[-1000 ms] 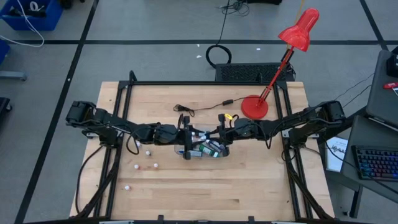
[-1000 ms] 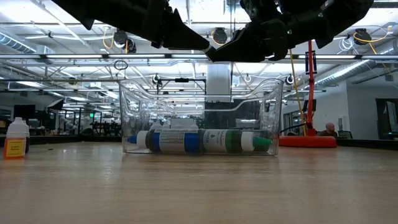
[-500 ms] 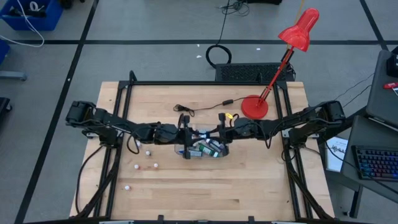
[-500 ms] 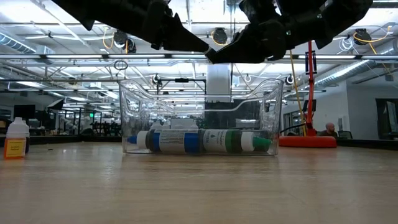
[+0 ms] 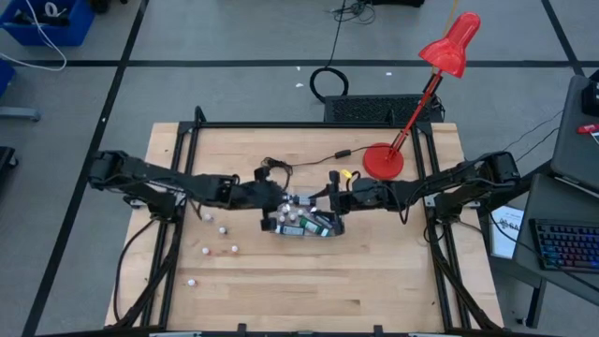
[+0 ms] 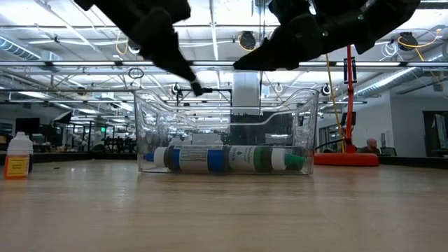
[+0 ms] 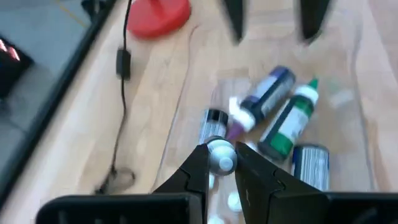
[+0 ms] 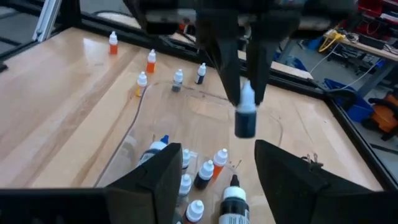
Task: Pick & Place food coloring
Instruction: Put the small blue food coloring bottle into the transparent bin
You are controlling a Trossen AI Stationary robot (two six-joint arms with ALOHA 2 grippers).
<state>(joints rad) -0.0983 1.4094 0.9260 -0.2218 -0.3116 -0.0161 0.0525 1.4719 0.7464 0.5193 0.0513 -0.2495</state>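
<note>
The main risk was a bad release: the little bottle (image 8: 245, 117) hung by its cap over the tub (image 6: 225, 131), and if the left gripper (image 7: 221, 163) let go while off-centre or swinging, the bottle could strike the tub's rim and bounce out onto the surface (image 5: 309, 281). It could also land on the bottles (image 7: 280, 112) already lying in the tub and knock them about.

The left gripper's fingers (image 7: 194, 171) were pressed in close, pinching the dark bottle by its white cap, with the body hanging free below, above the tub's middle. The right gripper (image 8: 214, 165) hovered above the tub on the side toward the red lamp (image 5: 412, 103), its fingers spread wide and holding nothing. More small bottles (image 5: 221, 240) stood loose on the surface, well apart from the tub on the left arm's side.
</note>
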